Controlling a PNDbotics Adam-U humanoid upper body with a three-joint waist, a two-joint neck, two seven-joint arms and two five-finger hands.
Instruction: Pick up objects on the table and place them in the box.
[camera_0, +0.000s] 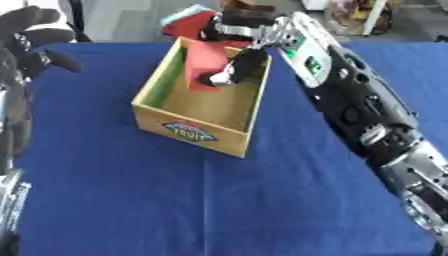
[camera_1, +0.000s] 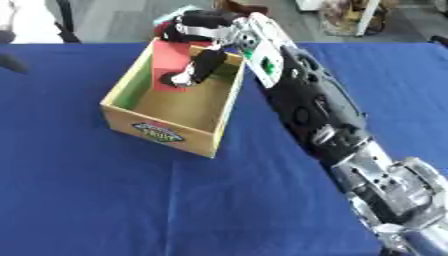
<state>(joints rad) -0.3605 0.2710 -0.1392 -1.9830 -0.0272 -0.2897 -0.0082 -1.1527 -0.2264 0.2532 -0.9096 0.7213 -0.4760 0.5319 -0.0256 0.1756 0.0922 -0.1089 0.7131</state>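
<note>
The blue tablecloth (camera_0: 262, 200) is covering pretty much the whole table, and the robot's right arm (camera_0: 359, 110) is stretching across it from about 4 o'clock up toward 12. The wooden box (camera_0: 197, 125) is sitting open-topped a bit above the middle, around 11 o'clock from center, with a diamond-shaped label on its near wall. The left hand (camera_0: 31, 45) is idling up at 10 o'clock at the edge of the left eye view, fingers apart and relaxed, holding nothing. The right hand (camera_1: 203, 30) is hanging over the far end of the box, its fingers curling down around a chunky red block (camera_1: 171, 62) that's held in the air over the box. There's something small and white (camera_0: 219, 78) showing by the fingertips, can't tell what it is.
</note>
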